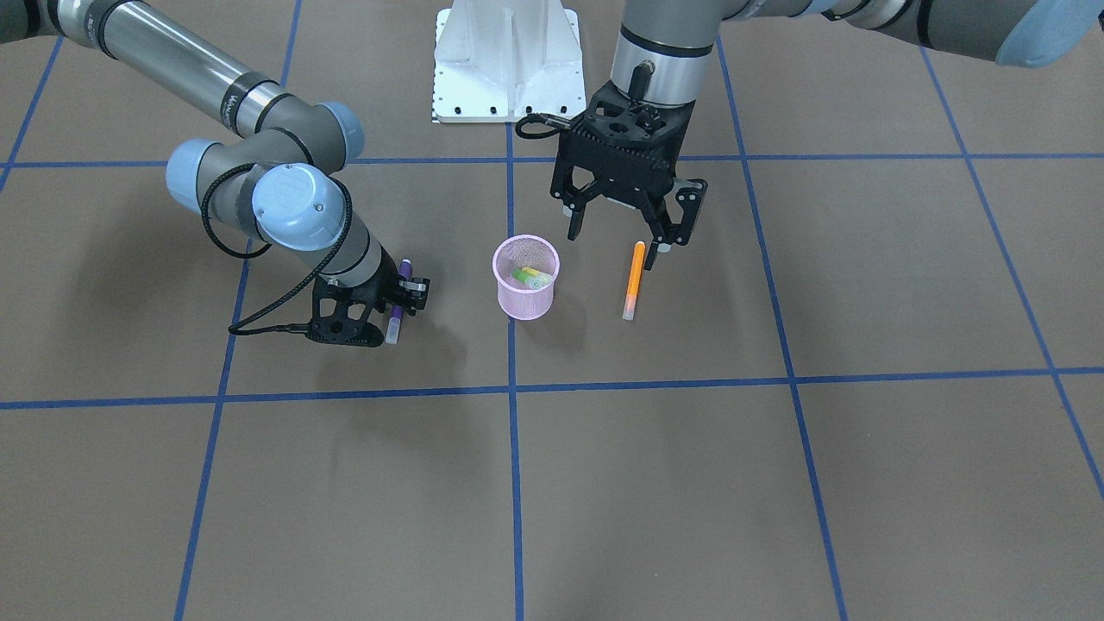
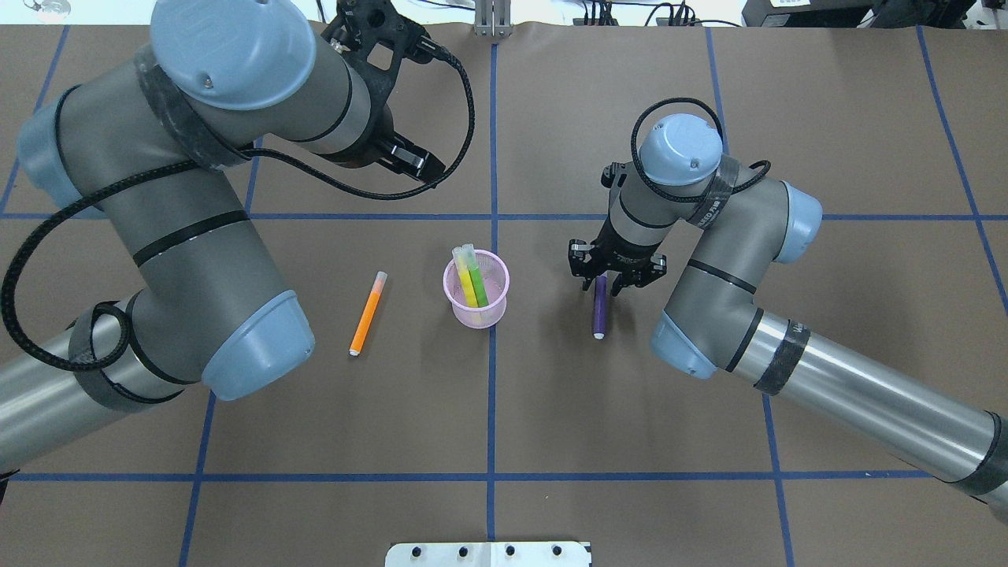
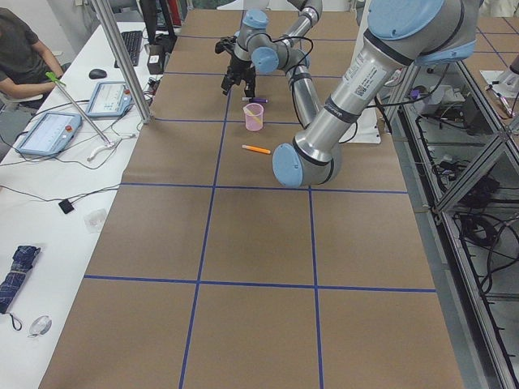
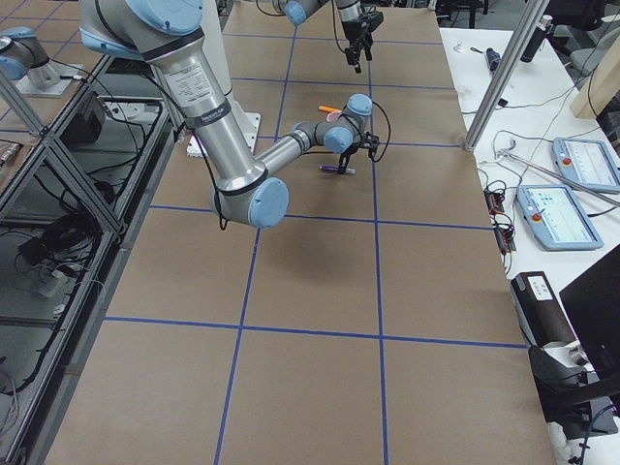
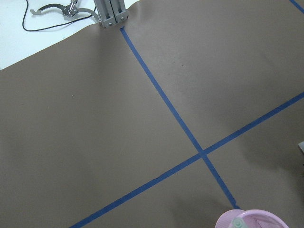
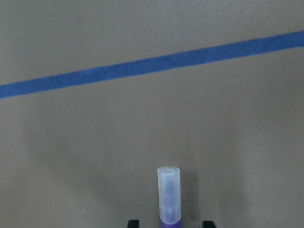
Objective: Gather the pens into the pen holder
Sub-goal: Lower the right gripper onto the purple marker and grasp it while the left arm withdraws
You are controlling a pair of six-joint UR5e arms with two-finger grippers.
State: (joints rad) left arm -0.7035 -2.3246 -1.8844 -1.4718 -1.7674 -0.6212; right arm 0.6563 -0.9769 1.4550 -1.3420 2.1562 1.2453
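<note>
The pink mesh pen holder [image 1: 526, 293] [image 2: 476, 305] stands upright at the table's centre. A green pen [image 2: 479, 287] and a yellow pen [image 2: 465, 283] stand in it. The orange pen [image 1: 634, 280] [image 2: 367, 313] lies flat on the table beside the holder. My left gripper [image 1: 614, 246] hangs open and empty above the table, between the holder and the orange pen's far end. The purple pen [image 1: 401, 293] [image 2: 600, 311] lies on the table on the holder's other side. My right gripper [image 1: 395, 306] [image 2: 617, 277] is low over it, open, with a finger on either side of the pen. The pen's pale cap [image 6: 169, 197] shows in the right wrist view.
The white robot base plate [image 1: 504, 60] sits at the robot's edge of the table. Blue tape lines [image 1: 511, 388] grid the brown table cover. The holder's rim [image 5: 251, 219] shows at the bottom of the left wrist view. A metal post [image 5: 110, 12] stands at the far table edge.
</note>
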